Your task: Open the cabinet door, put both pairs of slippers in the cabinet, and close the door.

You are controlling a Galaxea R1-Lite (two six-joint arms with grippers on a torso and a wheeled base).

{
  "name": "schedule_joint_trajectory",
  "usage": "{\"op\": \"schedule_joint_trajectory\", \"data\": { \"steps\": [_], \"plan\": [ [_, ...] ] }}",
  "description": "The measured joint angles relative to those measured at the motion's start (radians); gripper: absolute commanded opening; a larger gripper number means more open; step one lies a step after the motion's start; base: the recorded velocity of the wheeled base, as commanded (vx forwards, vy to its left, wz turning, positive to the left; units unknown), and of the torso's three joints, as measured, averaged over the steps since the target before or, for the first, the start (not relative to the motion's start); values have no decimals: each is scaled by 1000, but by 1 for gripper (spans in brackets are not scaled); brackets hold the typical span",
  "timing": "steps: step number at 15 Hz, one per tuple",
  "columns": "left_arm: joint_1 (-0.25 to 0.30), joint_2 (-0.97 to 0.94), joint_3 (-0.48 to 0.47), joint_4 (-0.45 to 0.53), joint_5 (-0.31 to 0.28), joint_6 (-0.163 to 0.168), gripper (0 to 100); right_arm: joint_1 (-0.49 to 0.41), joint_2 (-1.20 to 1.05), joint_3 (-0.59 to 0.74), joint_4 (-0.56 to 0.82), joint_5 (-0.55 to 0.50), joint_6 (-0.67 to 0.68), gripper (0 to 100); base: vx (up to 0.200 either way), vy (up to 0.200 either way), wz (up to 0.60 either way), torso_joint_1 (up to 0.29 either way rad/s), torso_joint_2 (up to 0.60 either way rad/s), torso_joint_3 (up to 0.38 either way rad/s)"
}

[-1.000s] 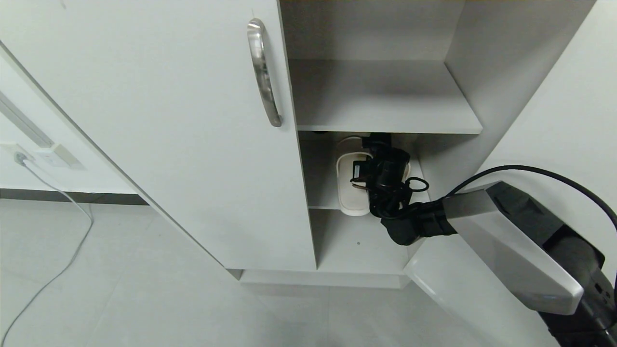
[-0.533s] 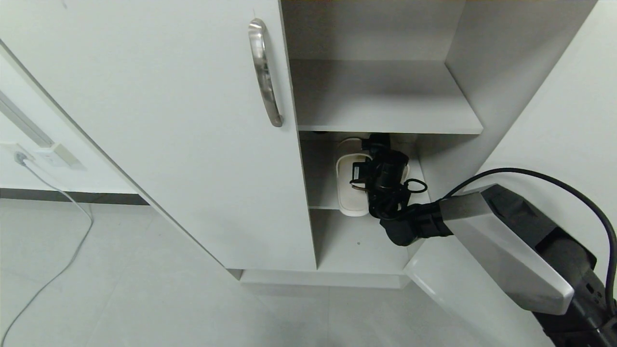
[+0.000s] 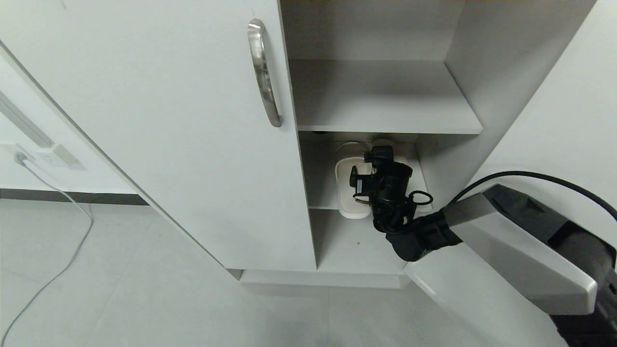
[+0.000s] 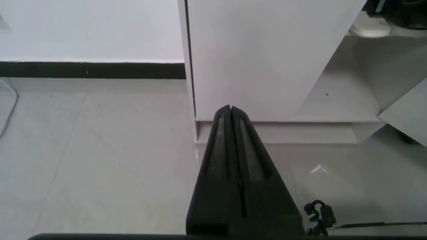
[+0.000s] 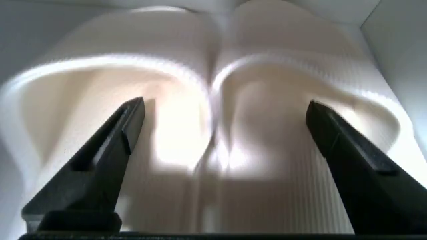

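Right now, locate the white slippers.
In the head view, the white slippers sit on the middle shelf of the cabinet, right of the closed door, directly ahead of the open right gripper.

The right gripper (image 5: 225,110) has drawn back a little from the slippers (image 3: 346,192), jaws apart.

1. Slippers (image 5: 220,133): cream with fine ribbed lines, lying ahead of and between the black right jaws.
2. Cabinet (image 3: 381,96): plain white, greyer in the shade around the right jaws.
3. Door (image 3: 168,120): plain white, with a brushed silver handle (image 3: 262,72).
4. Floor (image 4: 100,153): pale grey tiles with thin darker joints, beyond the black left jaws.
5. Skirting (image 4: 87,69): a black band under the white wall (image 4: 87,30).
6. Cable (image 3: 72,250): light grey.
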Motion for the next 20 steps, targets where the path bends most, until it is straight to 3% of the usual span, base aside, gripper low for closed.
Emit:
{"op": "schedule_joint_trajectory", "data": {
  "steps": [4, 7, 9, 18, 20],
  "plan": [
    [0, 0, 0, 0, 0, 2, 0, 49, -152, 311, -144, -1, -3, 100, 0, 0, 0, 0, 0, 0],
    [0, 0, 0, 0, -1, 3, 0, 122, -284, 617, -266, -3, 0, 100, 0, 0, 0, 0, 0, 0],
    [0, 0, 0, 0, -2, 9, 0, 182, -362, 739, -322, -11, 1, 100, -100, 0, 0, 1, 1, 4],
    [0, 1, 0, 0, -5, 10, 0, 209, -440, 825, -330, -12, 13, 100, -200, 0, 0, 2, 2, 2],
    [0, 1, 0, 0, -5, 10, 0, 210, -443, 833, -330, -12, 14, 100, 0, 0, 0, 0, 0, 0]
  ]
}}
